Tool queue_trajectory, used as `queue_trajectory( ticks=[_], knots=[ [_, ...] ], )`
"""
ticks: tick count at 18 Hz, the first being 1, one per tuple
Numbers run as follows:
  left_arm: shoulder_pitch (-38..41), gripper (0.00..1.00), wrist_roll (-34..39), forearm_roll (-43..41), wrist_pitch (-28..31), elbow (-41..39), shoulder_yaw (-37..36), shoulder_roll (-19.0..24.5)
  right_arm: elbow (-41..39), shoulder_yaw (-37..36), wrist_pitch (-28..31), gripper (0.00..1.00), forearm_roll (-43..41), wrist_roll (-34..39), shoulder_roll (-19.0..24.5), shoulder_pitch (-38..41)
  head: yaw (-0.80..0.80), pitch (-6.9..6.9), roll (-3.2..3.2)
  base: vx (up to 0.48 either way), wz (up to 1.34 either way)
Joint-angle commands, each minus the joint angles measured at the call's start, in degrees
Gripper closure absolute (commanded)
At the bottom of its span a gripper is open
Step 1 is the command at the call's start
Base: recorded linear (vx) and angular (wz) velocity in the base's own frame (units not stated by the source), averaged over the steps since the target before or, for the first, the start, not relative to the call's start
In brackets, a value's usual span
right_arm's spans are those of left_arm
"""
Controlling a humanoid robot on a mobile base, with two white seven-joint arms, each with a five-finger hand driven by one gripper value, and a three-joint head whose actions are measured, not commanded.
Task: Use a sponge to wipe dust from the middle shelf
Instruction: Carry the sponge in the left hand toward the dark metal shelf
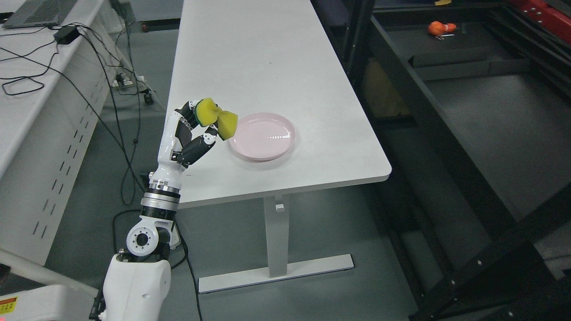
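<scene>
Yellow sponge (217, 119) pinched at its waist in the left hand (191, 133), squeezed into a bow-tie shape, both lobes flaring out either side of the grip. Fingers (199, 148) curled tight around the sponge's middle; no slack visible. Sponge held clear above the white table (267, 67), over its near-left area, its right lobe just beside the left rim of the pink plate (263, 136); contact with the plate cannot be confirmed.

Plate lying flat on the table's near half, nothing on it. Black shelving unit (468, 133) standing to the right of the table, well apart from the hand, with the table's near-right corner and the plate lying between. Dark shelf surface (490, 111) running from near to far; small orange object (440, 28) on a far shelf at upper right. Second white desk (40, 111) at far left with a laptop (35, 11), a power adapter (66, 33) and loose black cables (102, 89) trailing to the grey floor.

Left arm (151, 214) rising from the lower left, forearm near upright and leaning slightly right, wrist at the table's near-left edge, hand angled toward the plate.
</scene>
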Motion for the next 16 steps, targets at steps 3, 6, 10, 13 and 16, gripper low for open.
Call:
queue_trajectory(
  ticks=[3,6,10,13,16],
  knots=[
    [2.09,1.0,-0.12,0.04,0.87,-3.63,0.49,1.0,-1.0,0.0,0.03,0.0,0.0,-0.05,-1.0,0.01,0.0,0.0,0.0,-0.237,-0.71],
    [4.82,1.0,-0.39,0.04,0.87,-5.47,-1.61,1.0,-1.0,0.0,0.03,0.0,0.0,-0.05,-1.0,0.01,0.0,0.0,0.0,-0.255,-0.76],
    [6.67,1.0,-0.47,0.04,0.61,-6.44,-4.86,1.0,-1.0,0.0,0.03,0.0,0.0,-0.05,-1.0,0.01,0.0,0.0,0.0,-0.241,-0.85],
    [7.99,1.0,-1.17,0.04,-0.71,-7.94,-7.33,1.0,-1.0,0.0,0.03,0.0,0.0,-0.05,-1.0,0.01,0.0,0.0,0.0,-0.222,-0.86],
    [7.03,1.0,-2.49,-0.39,-2.29,-9.07,-12.06,1.0,-1.0,0.0,0.03,0.0,0.0,-0.05,-1.0,0.01,0.0,0.0,0.0,-0.222,-0.98]
  ],
)
